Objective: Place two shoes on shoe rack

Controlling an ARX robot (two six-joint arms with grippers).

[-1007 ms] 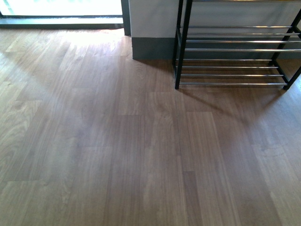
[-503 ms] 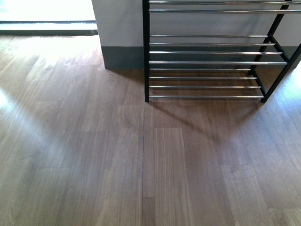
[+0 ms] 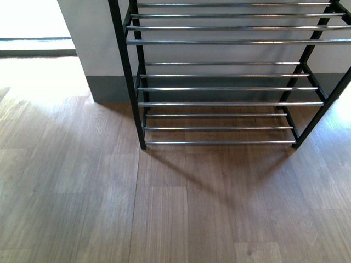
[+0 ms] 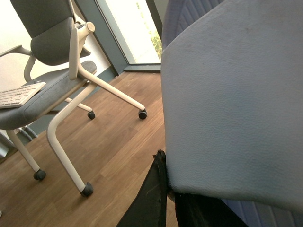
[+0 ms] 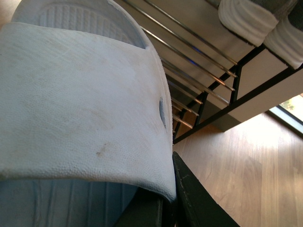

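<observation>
Two pale blue slides are being carried, one per arm. The left slide (image 4: 227, 94) is being pinched by its strap in the clenched left gripper (image 4: 168, 201), over wood floor near an office chair (image 4: 52, 71). The right slide (image 5: 75, 94) is being clamped likewise by the right gripper (image 5: 170, 210), just beside the shoe rack (image 3: 219, 89), where white-soled shoes (image 5: 246, 16) are being borne on an upper tier.

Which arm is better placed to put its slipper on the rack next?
Right, probably: the right slipper faces the shoe rack; the left slipper faces only an office chair.
</observation>
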